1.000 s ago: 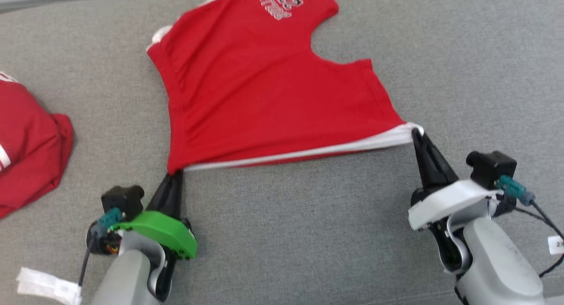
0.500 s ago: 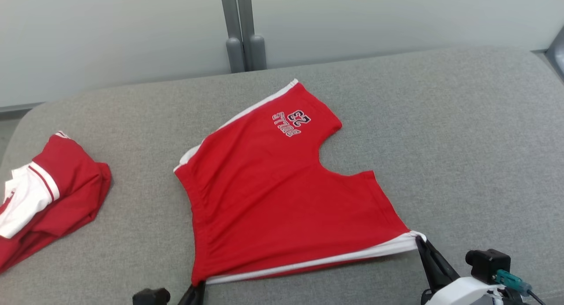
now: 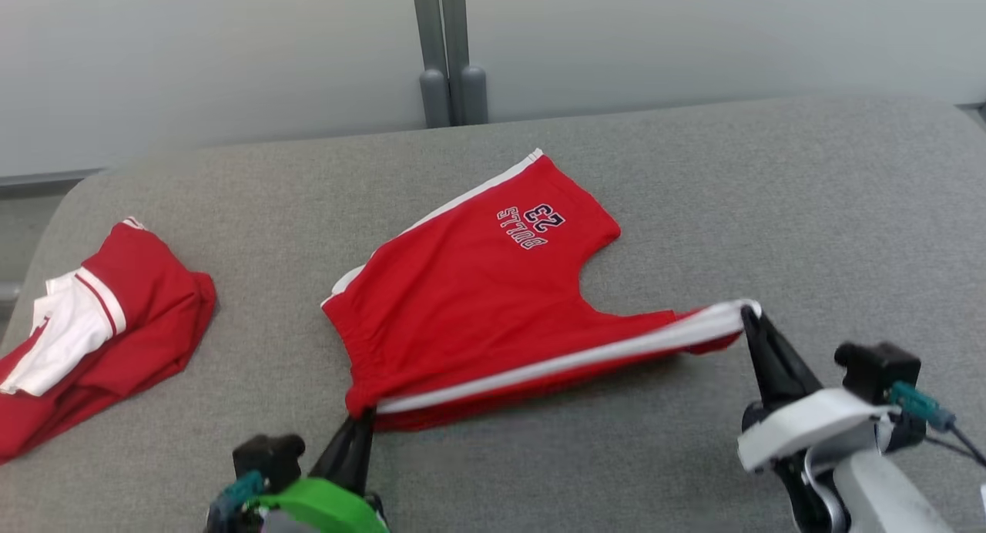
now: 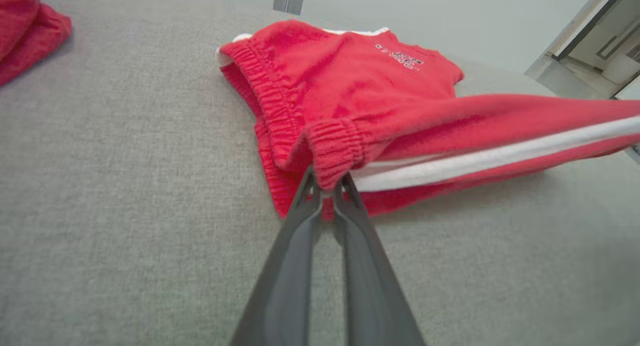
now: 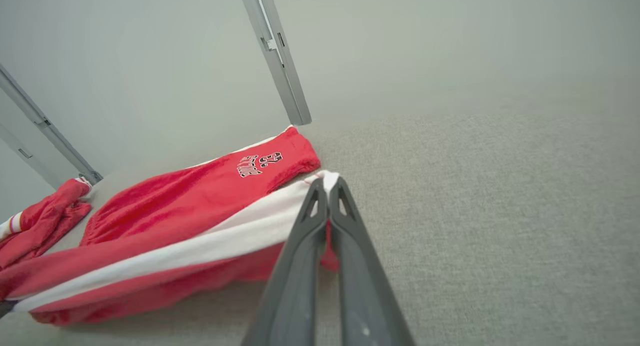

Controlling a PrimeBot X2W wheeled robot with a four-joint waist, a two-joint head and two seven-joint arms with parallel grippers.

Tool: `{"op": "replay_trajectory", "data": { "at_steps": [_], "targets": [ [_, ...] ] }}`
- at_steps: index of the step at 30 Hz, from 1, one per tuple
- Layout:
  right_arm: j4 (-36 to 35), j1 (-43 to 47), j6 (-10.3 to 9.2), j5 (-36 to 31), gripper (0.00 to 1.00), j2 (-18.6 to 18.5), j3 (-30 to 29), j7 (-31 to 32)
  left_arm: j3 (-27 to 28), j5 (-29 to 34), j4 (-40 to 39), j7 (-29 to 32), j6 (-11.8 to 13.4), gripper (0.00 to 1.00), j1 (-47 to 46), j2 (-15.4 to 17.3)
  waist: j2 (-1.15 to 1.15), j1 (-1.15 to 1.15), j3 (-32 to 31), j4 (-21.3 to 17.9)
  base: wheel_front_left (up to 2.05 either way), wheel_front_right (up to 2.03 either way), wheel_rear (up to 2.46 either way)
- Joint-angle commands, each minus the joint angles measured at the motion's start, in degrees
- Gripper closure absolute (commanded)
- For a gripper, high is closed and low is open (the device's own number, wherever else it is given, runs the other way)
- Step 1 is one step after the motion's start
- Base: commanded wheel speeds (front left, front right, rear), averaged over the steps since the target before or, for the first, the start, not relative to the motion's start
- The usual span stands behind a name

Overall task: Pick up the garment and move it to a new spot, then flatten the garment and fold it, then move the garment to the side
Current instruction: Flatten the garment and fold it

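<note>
The garment [image 3: 477, 302] is a pair of red shorts with a white side stripe and a number print, spread on the grey cushion [image 3: 693, 209]. My left gripper [image 3: 360, 417] is shut on its elastic waistband corner [image 4: 332, 153]. My right gripper [image 3: 747, 311] is shut on the hem corner of the near leg [image 5: 327, 178]. The near edge with the white stripe hangs taut between both grippers, lifted off the cushion. The far leg of the garment [image 5: 220, 181] still lies flat.
A second red and white garment [image 3: 92, 333] lies crumpled at the cushion's left end. A pale wall with a grey upright post [image 3: 451, 55] stands behind the cushion. Bare grey cushion stretches to the right and along the front.
The head camera has tilted up, so the whole picture shifted. Both grippers have raised the near edge of the garment and carried it toward the far leg.
</note>
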Motion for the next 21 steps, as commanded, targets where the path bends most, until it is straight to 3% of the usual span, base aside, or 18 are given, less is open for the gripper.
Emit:
{"op": "replay_trajectory", "data": {
  "at_steps": [1, 14, 21],
  "targets": [
    [0.6, -3.4, -0.16, -0.6, 1.0, -0.7, -0.1, -0.3, 0.4, -0.9, -0.5, 0.0, 0.2, 1.0, -2.7, 0.5, 0.0, 0.01, 3.5, 2.3, 0.0, 0.0, 0.0],
    [18.1, -35.7, -0.16, -4.6, 1.0, -0.5, 3.4, -0.3, 1.8, -1.1, 1.5, 0.0, 0.2, 1.0, -22.3, -2.6, 0.0, 0.01, 17.9, 9.4, 0.0, 0.0, 0.0],
    [27.7, -47.2, -0.16, -8.0, 1.0, -0.8, 4.1, -0.3, 2.1, -1.5, 3.5, 0.0, 0.2, 1.0, -28.9, -3.4, 0.0, 0.01, 23.3, 12.7, 0.0, 0.0, 0.0]
  ]
}}
